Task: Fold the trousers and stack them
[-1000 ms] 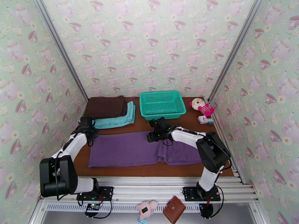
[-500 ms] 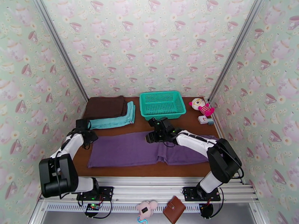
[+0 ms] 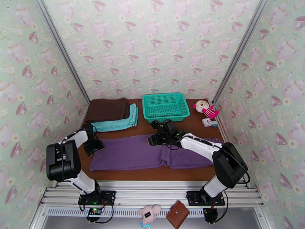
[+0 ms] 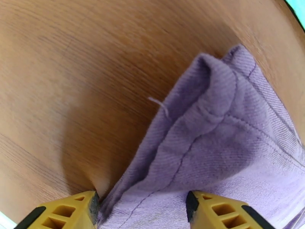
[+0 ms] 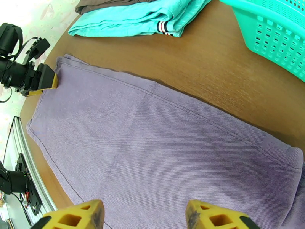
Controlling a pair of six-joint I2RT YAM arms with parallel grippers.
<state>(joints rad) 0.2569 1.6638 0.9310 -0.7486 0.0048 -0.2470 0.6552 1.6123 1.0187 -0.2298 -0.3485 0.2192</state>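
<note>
The purple trousers (image 3: 152, 153) lie flat across the front of the table, folded lengthwise, legs to the left. My left gripper (image 3: 93, 145) sits at their far left corner. In the left wrist view its yellow fingertips (image 4: 72, 211) stand wide apart with the rumpled hem corner (image 4: 213, 123) lying loose on the wood between them, so my left gripper (image 4: 141, 210) is open. My right gripper (image 3: 154, 140) hovers over the trousers' far edge near the middle, open. Between the right gripper's fingers (image 5: 145, 218) there is only flat purple cloth (image 5: 152, 149) below.
A teal mesh basket (image 3: 166, 105) stands at the back centre. Folded brown (image 3: 108, 108) and teal (image 3: 116, 121) garments lie stacked at the back left. A stuffed doll (image 3: 206, 108) and a small white box (image 3: 209, 122) sit at the back right.
My left gripper has opened and let the trouser corner drop, shifting slightly nearer and to the right as its elbow drew in. The right gripper has barely moved.
</note>
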